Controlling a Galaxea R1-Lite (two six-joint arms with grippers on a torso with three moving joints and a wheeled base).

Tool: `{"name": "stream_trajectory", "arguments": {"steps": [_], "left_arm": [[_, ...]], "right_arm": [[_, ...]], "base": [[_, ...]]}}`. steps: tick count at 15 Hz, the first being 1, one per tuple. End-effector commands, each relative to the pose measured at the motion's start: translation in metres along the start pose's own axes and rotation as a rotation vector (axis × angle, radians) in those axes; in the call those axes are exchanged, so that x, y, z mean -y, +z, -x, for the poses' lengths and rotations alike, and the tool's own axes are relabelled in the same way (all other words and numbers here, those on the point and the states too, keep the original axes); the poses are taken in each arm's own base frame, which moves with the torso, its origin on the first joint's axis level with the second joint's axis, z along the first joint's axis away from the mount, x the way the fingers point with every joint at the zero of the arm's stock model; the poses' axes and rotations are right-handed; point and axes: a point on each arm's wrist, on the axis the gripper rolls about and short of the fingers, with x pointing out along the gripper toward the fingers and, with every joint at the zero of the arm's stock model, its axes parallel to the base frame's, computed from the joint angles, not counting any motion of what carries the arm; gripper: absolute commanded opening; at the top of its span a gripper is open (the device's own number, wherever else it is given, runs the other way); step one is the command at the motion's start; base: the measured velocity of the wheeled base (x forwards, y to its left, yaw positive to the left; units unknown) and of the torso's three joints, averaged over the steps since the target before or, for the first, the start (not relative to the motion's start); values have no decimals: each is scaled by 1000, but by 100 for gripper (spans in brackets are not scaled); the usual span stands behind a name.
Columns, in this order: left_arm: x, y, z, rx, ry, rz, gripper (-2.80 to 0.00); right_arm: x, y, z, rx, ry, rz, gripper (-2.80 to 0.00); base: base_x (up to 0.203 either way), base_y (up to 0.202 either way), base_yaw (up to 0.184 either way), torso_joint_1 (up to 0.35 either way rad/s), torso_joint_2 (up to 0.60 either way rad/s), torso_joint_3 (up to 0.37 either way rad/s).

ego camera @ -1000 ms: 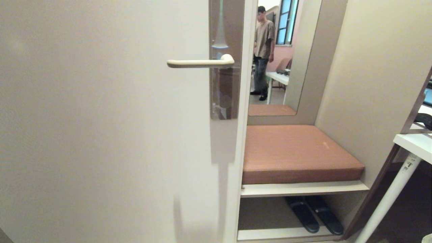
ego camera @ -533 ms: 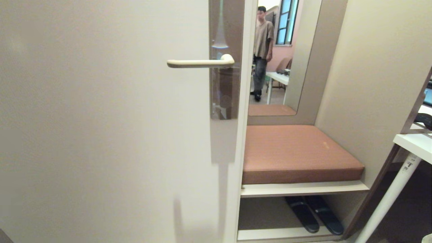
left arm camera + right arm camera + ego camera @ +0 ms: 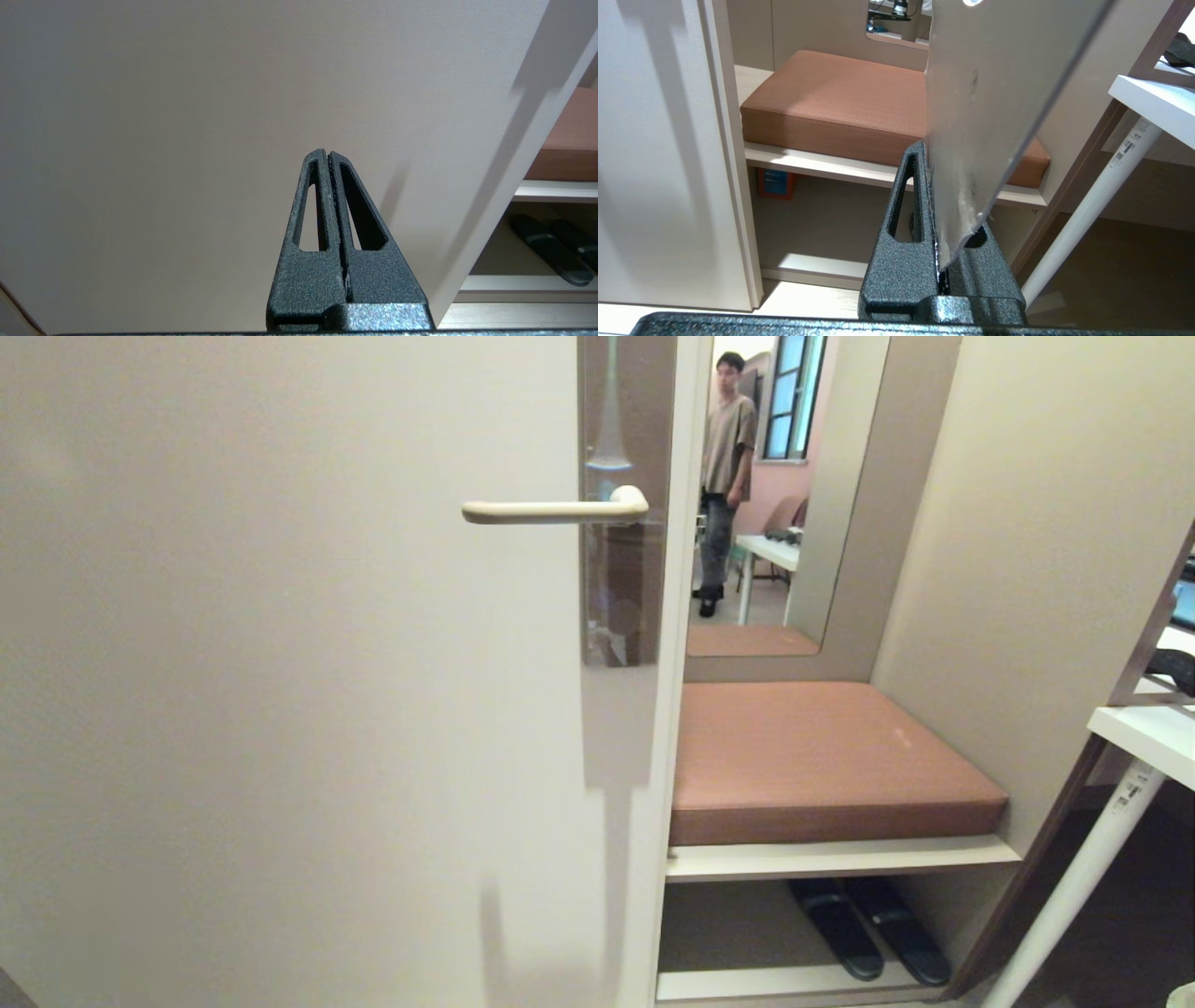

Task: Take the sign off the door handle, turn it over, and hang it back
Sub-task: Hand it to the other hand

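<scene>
White sign (image 3: pixel 985 116) pinched in R gripper (image 3: pixel 934 154); L gripper (image 3: pixel 328 154) closed, empty; door handle (image 3: pixel 551 510) bare.

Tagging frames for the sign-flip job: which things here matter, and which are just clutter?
Job:
- sign, clamped in the right gripper
- handle, bare, nothing hung on it
- left gripper, jaws shut, empty, facing the door

Lying about:
- cushion
- slippers on the shelf below it
- table leg
- person seen in the mirror

Head-high, near door (image 3: pixel 280 709); wrists low
</scene>
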Motion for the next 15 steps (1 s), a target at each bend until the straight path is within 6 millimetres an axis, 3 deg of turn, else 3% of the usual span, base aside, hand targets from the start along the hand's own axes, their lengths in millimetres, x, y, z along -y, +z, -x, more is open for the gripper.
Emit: {"name": "stream_trajectory", "arguments": {"steps": [1,15], "left_arm": [[0,0,0,-1,1,1,-280],[0,0,0,-1,10,5,-280]], "right_arm": [[0,0,0,-1,0,1,-280],[0,0,0,-1,0,1,-280]], "base": [[0,0,0,0,0,0],[0,0,0,0,0,0]]}}
